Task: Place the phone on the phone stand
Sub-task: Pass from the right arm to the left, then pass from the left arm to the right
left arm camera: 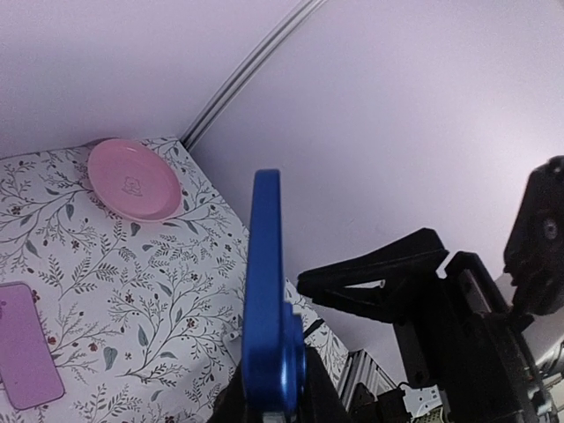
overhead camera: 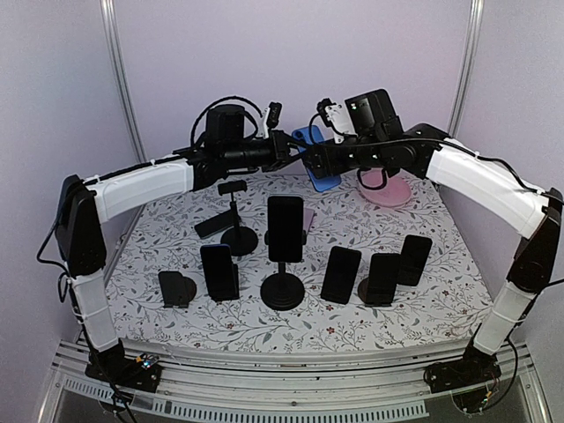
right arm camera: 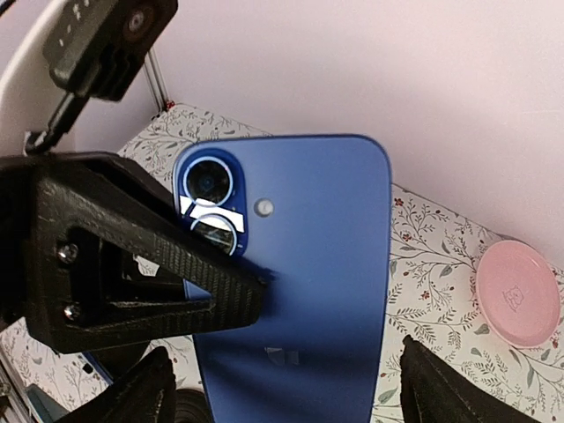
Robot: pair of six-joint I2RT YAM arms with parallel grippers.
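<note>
Risk: left tool (left arm camera: 269, 392) pinches blue phone (right arm camera: 300, 264) at one corner, right tool (right arm camera: 282, 392) spread clear; phone could pivot or drop.

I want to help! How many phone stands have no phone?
2: a tall black clamp-topped stand at the back left and a low black stand at the front left. Standing phones may hide others.
</note>
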